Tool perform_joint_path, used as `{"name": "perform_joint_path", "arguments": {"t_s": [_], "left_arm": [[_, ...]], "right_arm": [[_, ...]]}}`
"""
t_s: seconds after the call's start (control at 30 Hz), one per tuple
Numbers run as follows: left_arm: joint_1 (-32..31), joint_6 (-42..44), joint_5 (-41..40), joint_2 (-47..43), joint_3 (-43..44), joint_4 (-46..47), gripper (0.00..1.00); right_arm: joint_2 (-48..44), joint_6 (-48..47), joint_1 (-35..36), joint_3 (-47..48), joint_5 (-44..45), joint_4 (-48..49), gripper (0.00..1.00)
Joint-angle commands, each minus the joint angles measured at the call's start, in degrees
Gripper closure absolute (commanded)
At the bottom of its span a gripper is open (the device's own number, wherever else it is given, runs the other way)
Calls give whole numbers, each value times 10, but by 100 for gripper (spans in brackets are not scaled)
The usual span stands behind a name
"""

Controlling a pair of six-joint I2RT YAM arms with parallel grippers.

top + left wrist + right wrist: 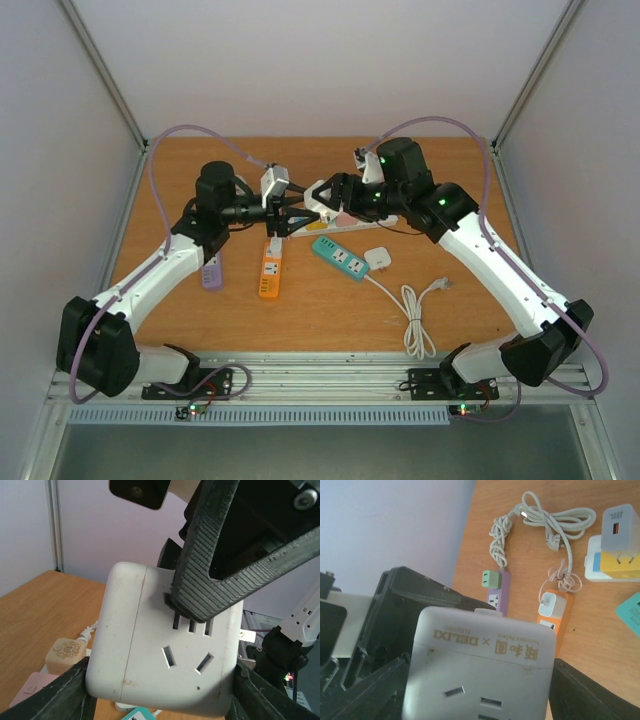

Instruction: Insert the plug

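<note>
A white DELIXI socket block [318, 198] is held in the air over the middle of the table, between both arms. My left gripper [293, 210] is shut on it; in the left wrist view the block [150, 645] fills the gap between my fingers [70, 692], socket face showing. My right gripper [335, 196] is closing on the same block [480, 660] from the other side. One ribbed right finger [215, 575] lies across the block's upper slots. A white plug [378, 258] with a coiled white cable [415, 320] lies on the table, in neither gripper.
A purple strip [212, 272], an orange strip [270, 270] and a teal strip [340, 257] lie on the wooden table [470, 180] in front of the grippers. The right wrist view shows a green adapter [490, 578] on the purple strip and a white-and-yellow charger [619, 535].
</note>
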Motion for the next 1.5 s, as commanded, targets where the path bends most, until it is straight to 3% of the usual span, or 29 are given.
{"name": "perform_joint_path", "arguments": {"t_s": [0.0,0.13,0.3,0.4,0.6,0.77,0.97,1.13,1.47], "left_arm": [[-1,8,3,-27,-10,40,50],[-1,5,-23,-44,-17,23,43],[-1,15,-69,-71,3,-58,23],[-2,8,-102,-85,14,-104,2],[-1,-37,-52,-122,63,-188,1],[-1,-136,-46,-140,117,-203,1],[-1,-242,-97,-162,128,-188,1],[-1,-311,-46,-171,115,-166,1],[-2,-482,66,-171,39,2,4]], "right_arm": [[7,24,1,19,9,6,31],[8,9,1,17,-12,13,47],[-8,-8,1,2,-37,30,51],[-19,-21,-2,-4,-45,40,51],[-37,-74,-17,-5,-116,56,51],[-62,-126,-19,-14,-167,78,51],[-69,-181,-19,1,-277,120,51],[-60,-194,-19,26,-353,142,50],[-4,-177,-19,71,-428,145,49]]}}
